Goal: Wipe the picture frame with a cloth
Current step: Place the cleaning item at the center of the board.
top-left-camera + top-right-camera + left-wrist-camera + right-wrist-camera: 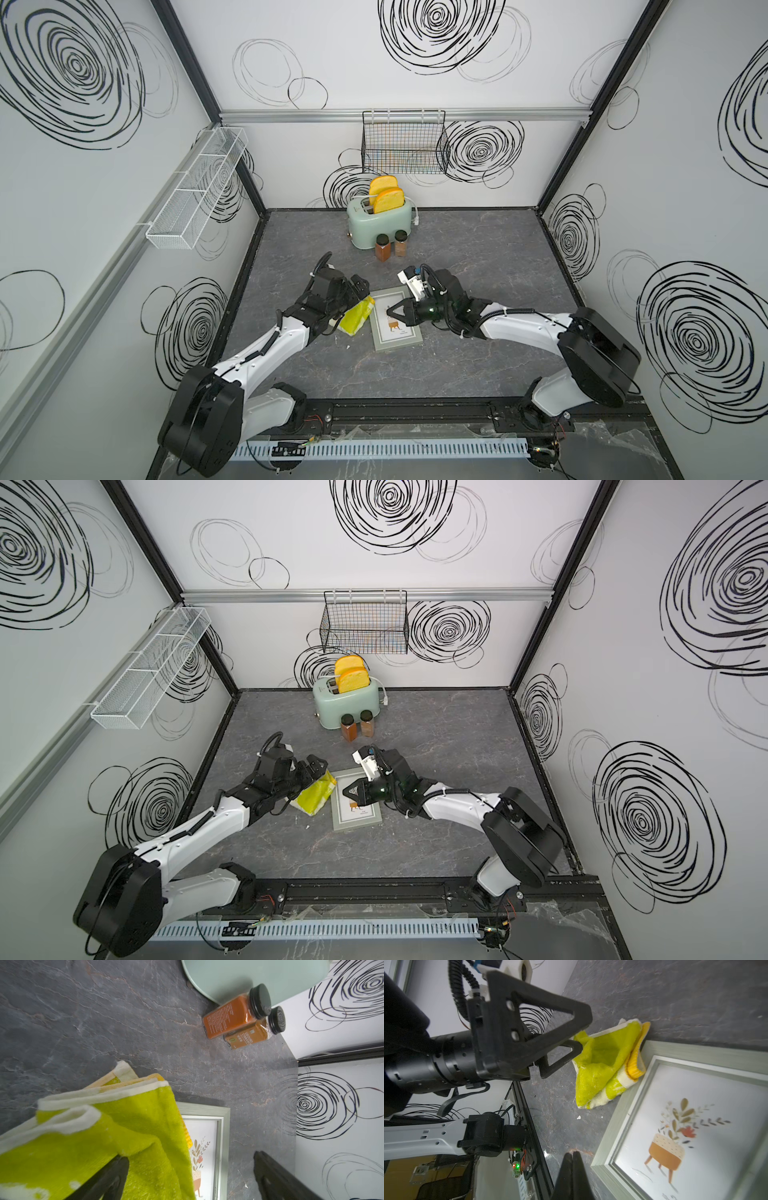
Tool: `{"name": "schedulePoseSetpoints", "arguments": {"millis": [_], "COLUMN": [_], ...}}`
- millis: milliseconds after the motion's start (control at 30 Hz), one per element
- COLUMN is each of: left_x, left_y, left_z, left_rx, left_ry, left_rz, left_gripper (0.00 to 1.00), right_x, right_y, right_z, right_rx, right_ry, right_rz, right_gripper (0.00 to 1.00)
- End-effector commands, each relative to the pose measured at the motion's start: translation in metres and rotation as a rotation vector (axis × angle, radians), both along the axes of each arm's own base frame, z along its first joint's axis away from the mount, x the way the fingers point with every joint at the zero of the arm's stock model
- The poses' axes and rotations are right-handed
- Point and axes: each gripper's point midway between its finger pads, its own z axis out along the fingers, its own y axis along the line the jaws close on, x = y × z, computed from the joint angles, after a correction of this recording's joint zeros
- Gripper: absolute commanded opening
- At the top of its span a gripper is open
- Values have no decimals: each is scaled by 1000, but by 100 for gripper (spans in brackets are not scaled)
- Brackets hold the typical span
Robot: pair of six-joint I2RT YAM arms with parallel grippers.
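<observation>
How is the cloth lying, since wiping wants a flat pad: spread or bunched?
Bunched. The cloth lies folded over itself in loose layers beside the picture frame, striped edges doubled up.

The left arm (266,353) reaches forward and inward from its base, wrist tipped downward, and the left gripper (190,1157) has its jaws spread wide (in the left wrist view its two dark fingers (112,1176) stand far apart). The right arm (523,328) stretches inward from the opposite side, forearm nearly level. The right gripper (390,311) points toward the left one, its jaws pressed flat together.
</observation>
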Motion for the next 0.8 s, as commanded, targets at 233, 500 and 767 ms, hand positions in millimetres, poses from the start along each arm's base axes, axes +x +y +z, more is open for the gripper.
{"name": "schedulePoseSetpoints", "arguments": {"millis": [233,500,767], "left_x": [1,-1,-3], "left_y": [-2,17,12], "left_z": [-6,-3,-4], "left_rx": [-75,-91,-149], "left_ry": [8,-9,-8], "left_rz": [8,17,-28], "left_gripper": [98,98,98], "right_x": [-9,15,20], "right_y": [67,78,90], "right_z": [11,-21,-21], "right_rx": [107,118,85], "right_ry": [35,111,67], "right_rz": [135,141,160], "right_gripper": [0,0,0]}}
